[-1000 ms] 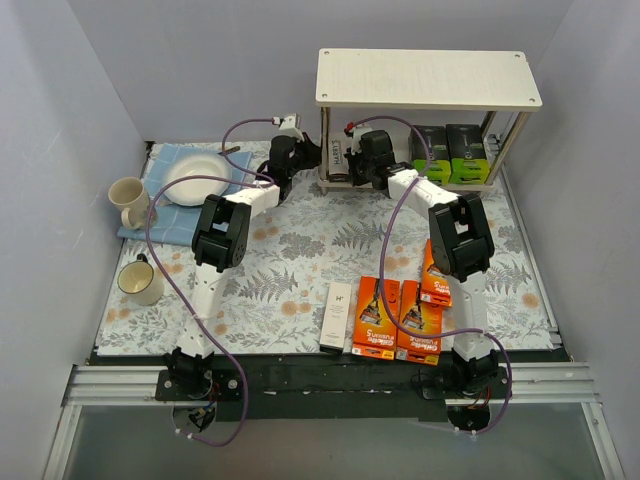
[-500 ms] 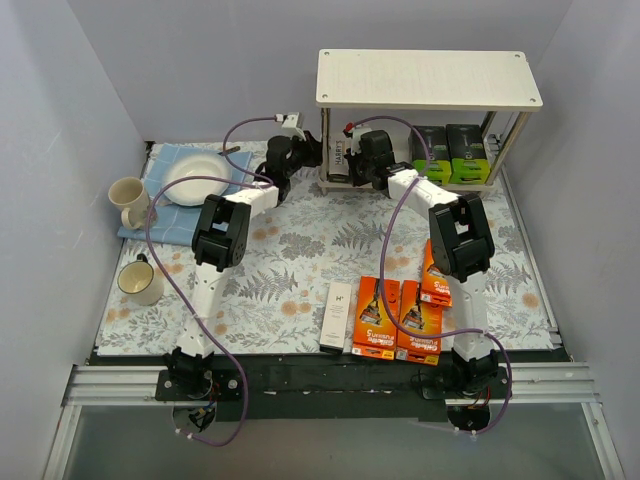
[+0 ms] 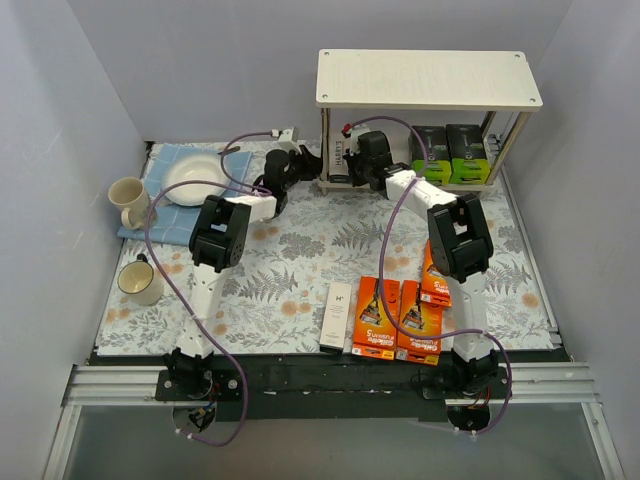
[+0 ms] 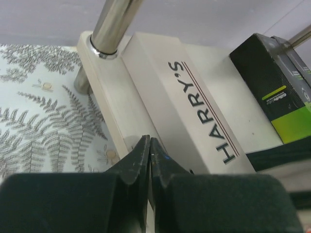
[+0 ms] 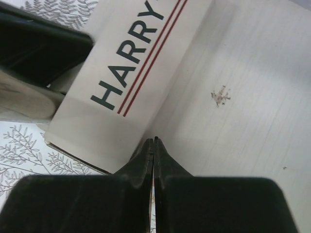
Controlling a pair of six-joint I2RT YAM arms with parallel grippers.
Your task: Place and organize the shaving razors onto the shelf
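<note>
At the left end of the pale wooden shelf (image 4: 109, 102), on its lower board, lies the slim white Harry's box (image 4: 189, 97). The left pincer (image 4: 148, 160) has swung in opposite the right pincer (image 5: 153, 155), both pinched together, seemingly squaring it.

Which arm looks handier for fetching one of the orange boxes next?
Likely the right. The orange boxes lie on its side, by its base. Both the right fingers and left fingers are shut, holding nothing, by the Harry's box on the shelf, so neither is busy.
</note>
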